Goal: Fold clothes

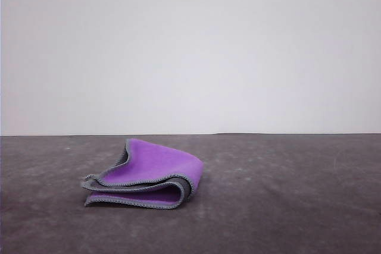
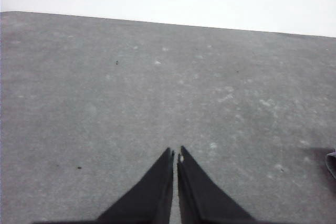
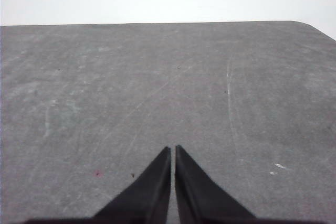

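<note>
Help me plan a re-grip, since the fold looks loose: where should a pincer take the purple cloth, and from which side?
Probably at the stacked open edges on the cloth's left end in the front view, coming in from the left. The layers gape apart there, so a finger could slip under them; the right end is a rounded closed fold that offers no edge.

You have a dark grey table (image 1: pixel 286 194) filling the lower part of the front view, its surface mottled with pale scuffs and faint scratches. Behind it, a plain white wall (image 1: pixel 190 46) takes up the upper half of the frame, meeting the tabletop along a straight horizontal line. In the right wrist view, the table's far corner at upper right looks rounded.
</note>
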`<state>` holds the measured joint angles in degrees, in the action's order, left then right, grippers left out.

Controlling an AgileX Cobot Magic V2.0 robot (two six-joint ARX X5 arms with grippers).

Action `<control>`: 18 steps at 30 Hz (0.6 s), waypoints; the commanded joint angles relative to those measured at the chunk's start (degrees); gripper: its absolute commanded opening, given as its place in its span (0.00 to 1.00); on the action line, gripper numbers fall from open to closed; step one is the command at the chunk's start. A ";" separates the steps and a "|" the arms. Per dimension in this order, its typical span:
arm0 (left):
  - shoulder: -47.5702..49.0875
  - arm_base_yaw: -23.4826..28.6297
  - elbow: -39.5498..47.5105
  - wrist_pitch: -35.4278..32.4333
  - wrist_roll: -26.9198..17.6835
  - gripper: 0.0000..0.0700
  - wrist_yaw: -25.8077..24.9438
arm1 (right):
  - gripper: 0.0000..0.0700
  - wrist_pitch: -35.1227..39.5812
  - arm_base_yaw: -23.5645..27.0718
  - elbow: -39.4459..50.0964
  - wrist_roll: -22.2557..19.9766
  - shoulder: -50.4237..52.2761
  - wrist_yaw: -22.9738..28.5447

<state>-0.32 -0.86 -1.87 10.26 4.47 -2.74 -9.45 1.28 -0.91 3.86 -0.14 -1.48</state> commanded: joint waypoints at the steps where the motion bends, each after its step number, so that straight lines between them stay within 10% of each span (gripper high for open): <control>1: 0.08 0.11 1.16 0.33 -0.39 0.00 0.15 | 0.02 0.68 0.00 0.20 0.59 -0.07 0.03; 18: 0.07 0.11 1.16 0.33 -0.39 0.00 0.15 | 0.02 0.68 0.00 0.20 0.59 -0.07 0.03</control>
<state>-0.32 -0.86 -1.87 10.26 4.47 -2.74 -9.45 1.28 -0.91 3.86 -0.14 -1.48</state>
